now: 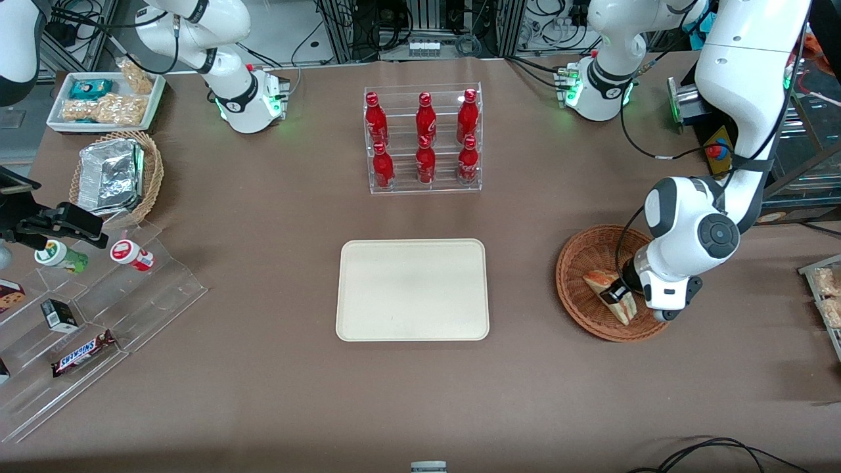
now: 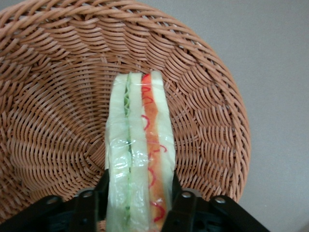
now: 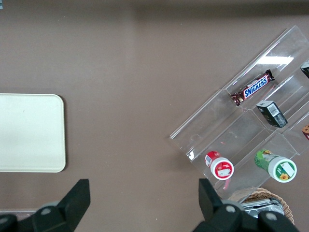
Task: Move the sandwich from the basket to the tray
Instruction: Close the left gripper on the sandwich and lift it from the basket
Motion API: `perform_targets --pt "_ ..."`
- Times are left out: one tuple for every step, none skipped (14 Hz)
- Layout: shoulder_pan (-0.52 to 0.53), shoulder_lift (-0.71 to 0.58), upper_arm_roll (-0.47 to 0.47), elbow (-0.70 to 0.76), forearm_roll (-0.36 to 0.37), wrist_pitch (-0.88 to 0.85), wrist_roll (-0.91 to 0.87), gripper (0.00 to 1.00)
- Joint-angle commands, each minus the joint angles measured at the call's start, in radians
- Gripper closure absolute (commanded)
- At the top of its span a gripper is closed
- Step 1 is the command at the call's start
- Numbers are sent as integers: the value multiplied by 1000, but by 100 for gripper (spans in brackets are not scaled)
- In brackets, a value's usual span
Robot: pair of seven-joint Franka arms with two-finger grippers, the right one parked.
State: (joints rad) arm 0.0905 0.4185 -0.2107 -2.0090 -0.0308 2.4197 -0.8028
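The sandwich (image 2: 140, 154) is seen standing on edge in the reddish-brown basket (image 1: 578, 263), which lies toward the working arm's end of the surface (image 1: 263, 394), and it is bracketed by the claw (image 1: 616, 293), whose two fingers (image 2: 102, 193) are pressed against the wrapped bread on either flat side, so that the wedge is pinched near its wide end. The step in hand is judged to be the securing of the grasp before lifting. It would be done well if the squeeze were kept only firm enough to hold: the bread is soft and the clear film around it looks slippery, so too hard a squeeze could crush the layers, while too light a one could let the wedge slide out. A straight upward lift is called for first, until the sandwich is carried clear of the woven rim, since a sideways pull begun too soon could catch the point on the wicker or drag the basket along. Only then should the load be carried over to the cream tray (image 1: 412, 290), which lies well apart from the basket at the middle of the surface with nothing on it, and lowered until it rests before being released.
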Motion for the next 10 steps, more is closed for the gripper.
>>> perform_targets --pt "-6 -84 2 -14 6 -72 -6 99" --pt "-8 -110 -1 -10 17 -103 -1 100" --pt "-32 -125 -2 1 40 -122 8 100" --pt "-78 -138 -1 21 60 -157 10 100" --pt "-110 -145 -1 53 68 -215 11 100" --pt "-145 -144 -1 91 83 -275 11 100" --pt "-203 -135 -1 137 109 -342 11 100" --pt "-253 -118 -1 171 129 -385 11 100" --pt "-306 -95 -2 208 132 -399 11 100" --pt "-358 -72 -2 231 132 -399 8 99"
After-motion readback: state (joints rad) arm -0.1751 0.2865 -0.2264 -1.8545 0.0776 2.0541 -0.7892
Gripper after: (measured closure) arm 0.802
